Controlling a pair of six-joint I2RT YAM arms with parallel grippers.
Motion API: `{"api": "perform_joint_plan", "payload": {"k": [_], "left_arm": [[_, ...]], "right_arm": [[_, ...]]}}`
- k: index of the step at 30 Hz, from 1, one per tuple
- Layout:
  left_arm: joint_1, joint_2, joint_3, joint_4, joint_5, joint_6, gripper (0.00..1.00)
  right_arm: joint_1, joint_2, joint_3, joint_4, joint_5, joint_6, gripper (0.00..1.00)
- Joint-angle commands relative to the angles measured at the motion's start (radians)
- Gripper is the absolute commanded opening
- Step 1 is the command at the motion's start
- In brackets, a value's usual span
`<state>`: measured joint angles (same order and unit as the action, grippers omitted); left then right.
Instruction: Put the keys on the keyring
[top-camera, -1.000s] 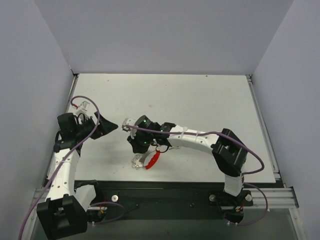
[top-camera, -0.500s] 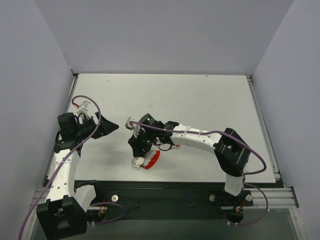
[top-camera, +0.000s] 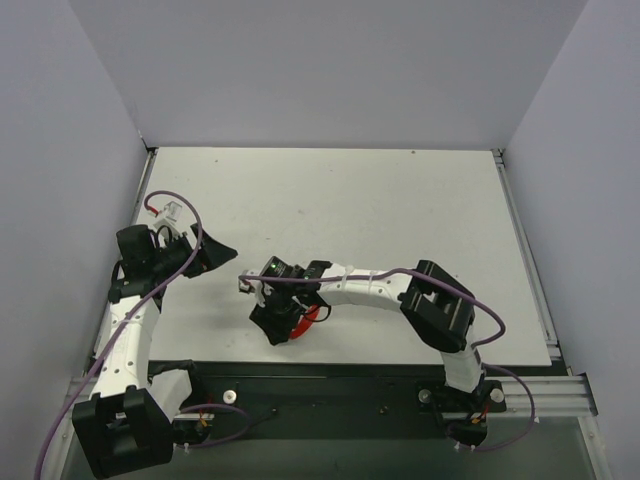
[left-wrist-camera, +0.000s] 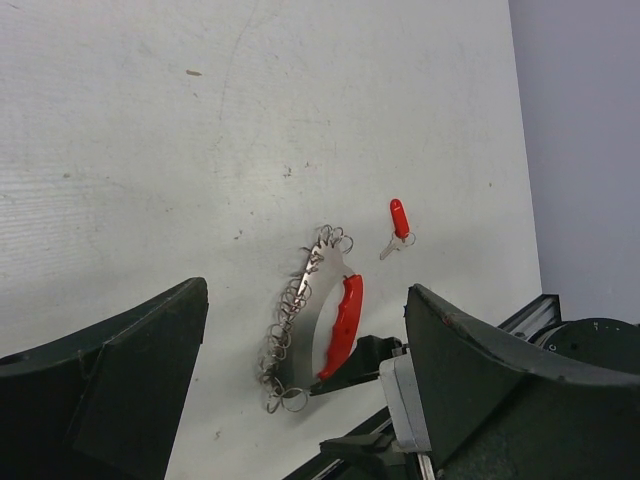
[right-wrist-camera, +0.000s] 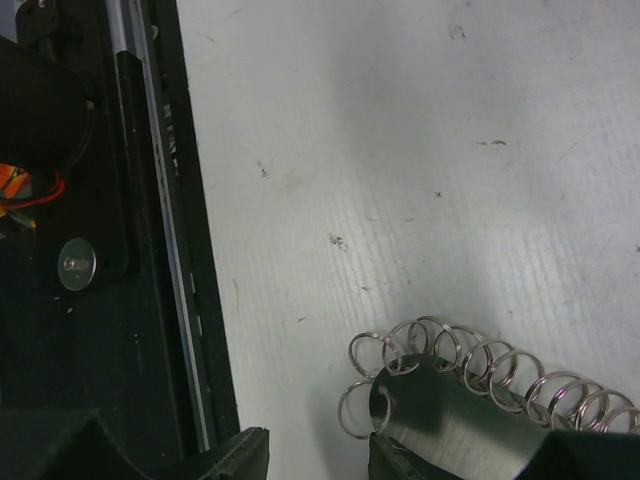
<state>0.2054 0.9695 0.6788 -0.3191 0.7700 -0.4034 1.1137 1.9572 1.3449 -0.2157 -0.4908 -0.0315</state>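
likely the reaching step: right gripper (right-wrist-camera: 320, 452), jaws half apart and empty, sits at the silvery chain keyring with curved red band (left-wrist-camera: 342, 322); the tiny red-headed silver key (left-wrist-camera: 399, 222) lies just beside it. left gripper (top-camera: 222, 250) gapes wide, empty. next probably calls for a precise pinch.

Red-headed silver key (left-wrist-camera: 397, 228), red-and-silver keyring (left-wrist-camera: 343, 322)

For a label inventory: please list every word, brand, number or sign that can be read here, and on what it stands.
None can be read in any view.
The key, the keyring and the table show no words or numbers; any stamp on the key is too small to see.
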Motion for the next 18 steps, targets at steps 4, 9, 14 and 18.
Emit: {"api": "perform_joint_plan", "payload": {"k": [4, 9, 14, 18], "left_arm": [[0.002, -0.003, 0.008, 0.012, 0.003, 0.023, 0.89], [0.0, -0.005, 0.007, 0.015, 0.005, 0.021, 0.89], [0.0, -0.006, 0.007, 0.017, 0.005, 0.021, 0.89], [0.0, -0.008, 0.007, 0.017, 0.006, 0.023, 0.89]], "right_arm": [[0.034, 0.045, 0.056, -0.05, 0.176, -0.018, 0.48], [0.054, 0.046, 0.051, -0.054, 0.25, -0.047, 0.68], [0.072, 0.054, 0.051, -0.047, 0.264, -0.073, 0.82], [0.1, 0.063, 0.053, -0.044, 0.333, -0.085, 0.76]]}}
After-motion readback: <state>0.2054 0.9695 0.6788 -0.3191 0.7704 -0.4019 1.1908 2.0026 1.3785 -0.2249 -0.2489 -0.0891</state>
